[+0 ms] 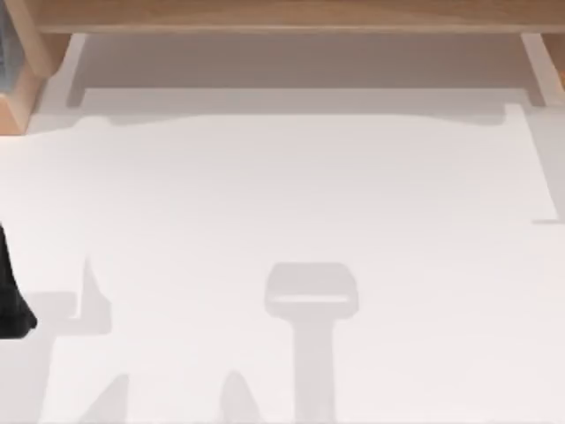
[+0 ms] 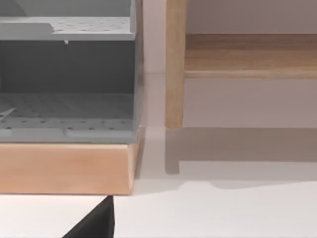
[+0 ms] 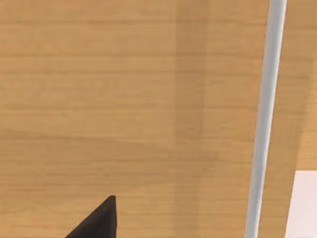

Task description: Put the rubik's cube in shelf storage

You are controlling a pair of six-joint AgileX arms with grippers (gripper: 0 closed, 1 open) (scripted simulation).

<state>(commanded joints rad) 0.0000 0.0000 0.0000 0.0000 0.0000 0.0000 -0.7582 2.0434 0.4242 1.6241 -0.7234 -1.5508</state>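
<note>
Wooden shelf storage (image 1: 282, 16) beside grey perforated bin (image 2: 67, 74); cube unseen.

Open table (image 1: 291, 203) before shelf storage (image 1: 291, 13); pale uprights (image 1: 538, 66) flank gap beneath board.

Shelf storage (image 1: 291, 16) stands on white table (image 1: 291, 194)
</note>
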